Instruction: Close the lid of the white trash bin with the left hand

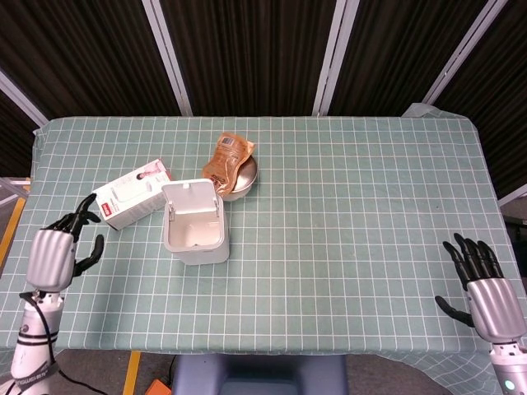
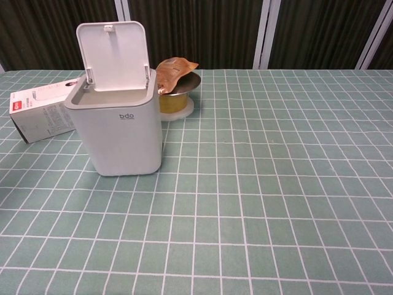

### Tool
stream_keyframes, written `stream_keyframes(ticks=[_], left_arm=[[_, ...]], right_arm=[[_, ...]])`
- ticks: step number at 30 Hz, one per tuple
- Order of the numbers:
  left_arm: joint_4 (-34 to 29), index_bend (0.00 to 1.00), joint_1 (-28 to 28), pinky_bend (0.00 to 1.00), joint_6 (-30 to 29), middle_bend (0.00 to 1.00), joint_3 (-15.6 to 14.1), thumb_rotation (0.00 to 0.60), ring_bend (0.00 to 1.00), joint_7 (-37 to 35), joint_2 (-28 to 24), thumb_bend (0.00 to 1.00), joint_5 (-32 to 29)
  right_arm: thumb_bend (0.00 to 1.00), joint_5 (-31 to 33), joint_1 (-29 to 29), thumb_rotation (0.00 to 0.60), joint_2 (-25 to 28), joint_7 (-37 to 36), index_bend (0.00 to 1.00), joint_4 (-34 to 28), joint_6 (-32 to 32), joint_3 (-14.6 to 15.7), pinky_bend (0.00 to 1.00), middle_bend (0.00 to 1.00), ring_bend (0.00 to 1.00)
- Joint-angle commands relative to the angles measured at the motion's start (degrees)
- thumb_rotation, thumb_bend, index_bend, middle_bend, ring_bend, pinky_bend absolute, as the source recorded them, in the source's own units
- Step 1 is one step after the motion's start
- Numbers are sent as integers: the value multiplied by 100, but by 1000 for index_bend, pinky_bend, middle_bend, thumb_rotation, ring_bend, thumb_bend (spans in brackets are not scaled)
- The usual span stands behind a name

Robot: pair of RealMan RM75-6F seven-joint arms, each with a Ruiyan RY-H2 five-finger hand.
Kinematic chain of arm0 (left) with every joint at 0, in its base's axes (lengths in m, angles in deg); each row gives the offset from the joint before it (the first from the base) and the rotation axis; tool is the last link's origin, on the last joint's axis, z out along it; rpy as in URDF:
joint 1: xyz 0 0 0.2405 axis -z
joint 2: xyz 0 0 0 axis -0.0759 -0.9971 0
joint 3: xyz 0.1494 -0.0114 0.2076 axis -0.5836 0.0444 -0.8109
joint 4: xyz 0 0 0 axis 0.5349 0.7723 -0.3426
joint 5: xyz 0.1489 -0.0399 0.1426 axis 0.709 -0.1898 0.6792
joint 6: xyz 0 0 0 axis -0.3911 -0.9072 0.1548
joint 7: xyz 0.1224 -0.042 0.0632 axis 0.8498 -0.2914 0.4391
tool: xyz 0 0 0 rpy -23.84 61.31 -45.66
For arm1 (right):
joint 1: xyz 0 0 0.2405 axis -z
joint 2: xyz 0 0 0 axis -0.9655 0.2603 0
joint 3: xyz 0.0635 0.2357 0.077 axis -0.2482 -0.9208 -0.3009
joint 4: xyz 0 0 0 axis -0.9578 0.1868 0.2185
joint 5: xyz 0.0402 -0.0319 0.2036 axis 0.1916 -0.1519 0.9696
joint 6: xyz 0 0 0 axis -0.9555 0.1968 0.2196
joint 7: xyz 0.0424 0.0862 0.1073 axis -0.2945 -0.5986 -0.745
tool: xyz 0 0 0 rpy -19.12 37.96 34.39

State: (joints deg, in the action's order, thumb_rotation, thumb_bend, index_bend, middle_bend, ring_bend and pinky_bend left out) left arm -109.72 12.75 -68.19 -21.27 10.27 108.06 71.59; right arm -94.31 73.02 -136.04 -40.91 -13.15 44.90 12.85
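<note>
The white trash bin (image 1: 196, 234) (image 2: 119, 127) stands left of the table's middle, its lid (image 1: 190, 197) (image 2: 114, 55) raised upright at the back. My left hand (image 1: 56, 253) hovers over the table's left edge, well left of the bin, fingers spread and holding nothing. At the front right corner my right hand (image 1: 483, 288) is also open and empty. Neither hand shows in the chest view.
A white carton (image 1: 130, 193) (image 2: 42, 114) lies just left of the bin, between it and my left hand. Behind the bin sits a metal bowl (image 1: 240, 178) (image 2: 178, 93) with a brown pouch (image 1: 226, 157) (image 2: 174, 69) leaning in it. A green checked cloth (image 1: 354, 214) covers the table.
</note>
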Motion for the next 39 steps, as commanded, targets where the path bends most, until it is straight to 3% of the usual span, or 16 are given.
stream_keyframes(ticks=[1,7,16,27,33,39], left_arm=[[-830,218,604,1000,887,1000,577,600,994,176,-240,518,-972],[-1046,248,1394,1000,1772,1000,979,600,1000,884,-138,517,-2293],[-925,252,2258,1000,2180,1000,1251,600,1000,1636,170,517,-3765],[-1112,246,2732,1000,2894,1000,986,600,1000,1755,-186,518,-4594],[-1519,252,2728,1000,2880,1000,764,600,1000,1669,-440,520,-4410],[-1997,246,2637,1000,2883,1000,277,600,1000,1876,-803,597,-4155]], right_arm=[[267,8,1,600,-10,45,0,10,-17,-2,0,0,0],[267,25,-5,600,-10,103,0,-6,-61,-4,0,0,0],[267,108,-9,600,64,-21,0,-3,-86,-48,0,0,0],[267,129,33,600,197,-222,0,-37,-33,-55,0,0,0],[267,154,66,600,217,-255,0,-39,12,-71,0,0,0],[267,90,55,600,243,-279,0,-43,-42,-25,0,0,0]])
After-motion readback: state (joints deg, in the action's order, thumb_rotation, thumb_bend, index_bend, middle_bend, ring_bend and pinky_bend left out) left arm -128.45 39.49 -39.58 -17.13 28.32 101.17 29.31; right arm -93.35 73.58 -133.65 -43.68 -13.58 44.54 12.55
